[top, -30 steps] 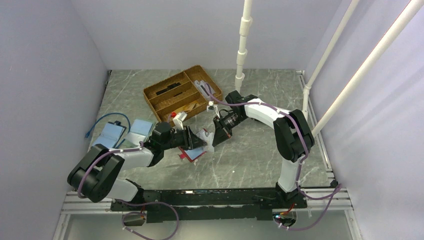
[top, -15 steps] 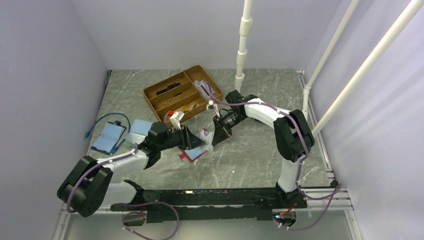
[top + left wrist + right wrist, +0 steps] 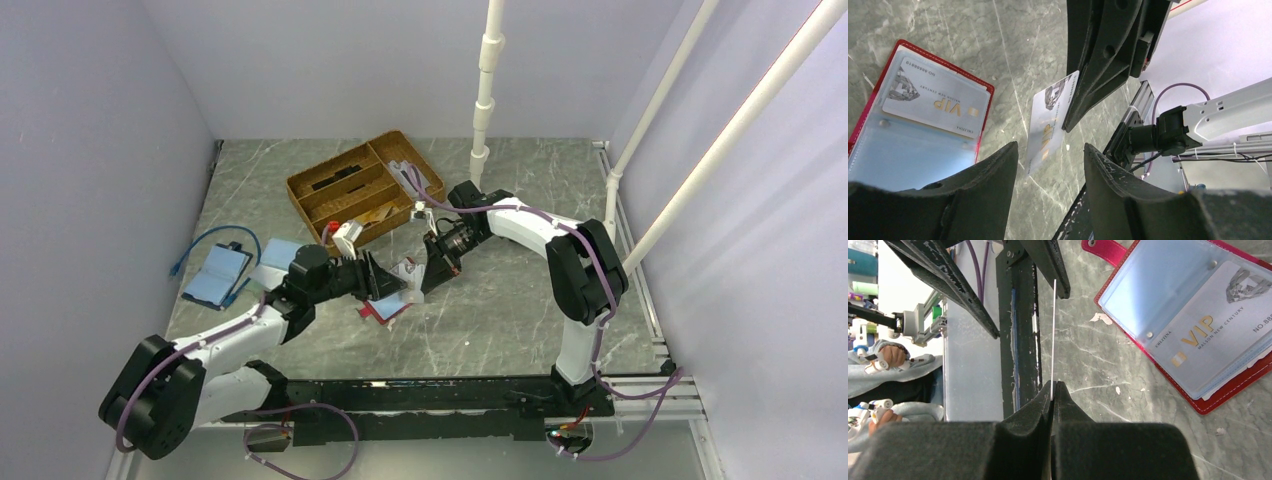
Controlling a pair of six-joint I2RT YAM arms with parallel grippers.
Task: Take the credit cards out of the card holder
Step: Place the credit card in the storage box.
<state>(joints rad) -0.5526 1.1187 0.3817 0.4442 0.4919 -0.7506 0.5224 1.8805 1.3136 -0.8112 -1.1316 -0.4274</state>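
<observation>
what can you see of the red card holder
The card holder is a red, leather-like bifold with pale stitching, lying open and flat on the grey marbled table. Its lining is clear plastic pockets with small studs. One silver VIP card sits in a pocket; the neighbouring pocket looks empty. A red snap tab sticks out from one edge.

Lab robot cell: plain lilac walls (image 3: 90,150) box in a marble-look surface (image 3: 500,310); white pipe frame (image 3: 487,80), cabled mounting rail (image 3: 420,395) near edge.
</observation>
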